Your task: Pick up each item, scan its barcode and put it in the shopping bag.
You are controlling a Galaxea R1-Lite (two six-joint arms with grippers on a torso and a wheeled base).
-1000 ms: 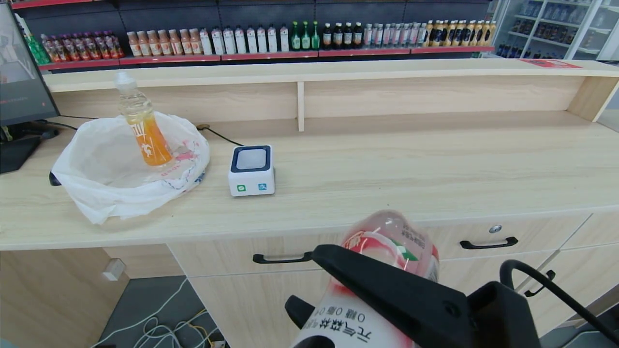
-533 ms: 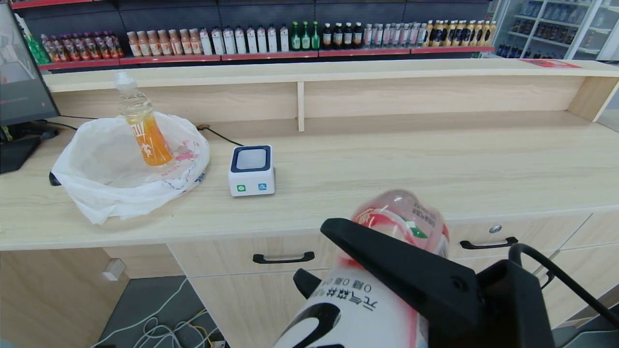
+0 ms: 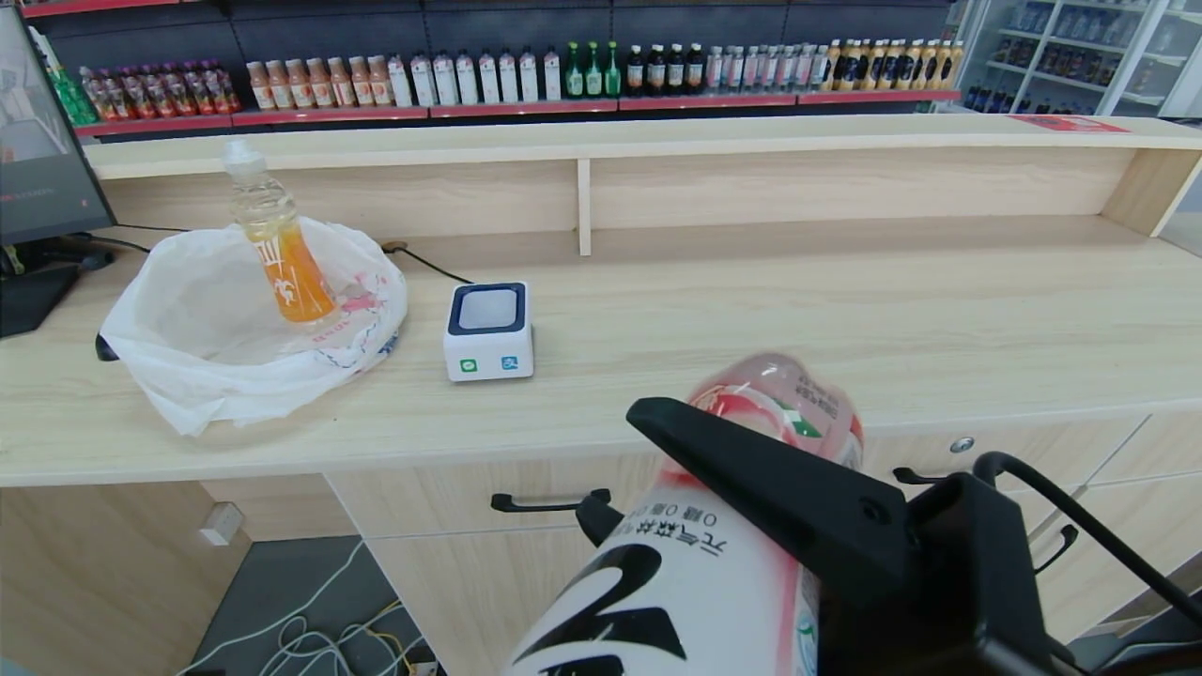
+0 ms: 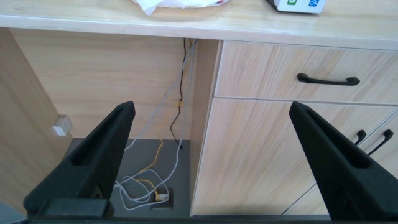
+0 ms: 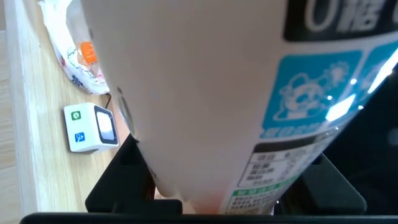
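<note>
My right gripper (image 3: pixel 618 462) is shut on a pink-and-white drink bottle (image 3: pixel 761 441), held tilted in front of the counter's (image 3: pixel 751 319) front edge, right of centre. In the right wrist view the bottle (image 5: pixel 205 93) sits between the fingers. The white scanner (image 3: pixel 488 330) stands on the counter to the bottle's left, and the scanner (image 5: pixel 92 127) is seen past the bottle in the right wrist view. Further left lies the open white shopping bag (image 3: pixel 216 347) with an orange drink bottle (image 3: pixel 282 253) upright in it. My left gripper (image 4: pixel 211 124) is open in front of the counter, facing the cabinet.
A monitor (image 3: pixel 38 141) stands at the counter's far left. A raised ledge (image 3: pixel 582 141) runs along the back, with store shelves of bottles (image 3: pixel 526 75) behind. Drawers with black handles (image 3: pixel 549 502) are under the counter; cables (image 4: pixel 149 186) lie on the floor.
My right gripper has carried the pink-and-white bottle upward and a little right, so more of its label is in view. The bag, scanner and orange bottle have not moved.
</note>
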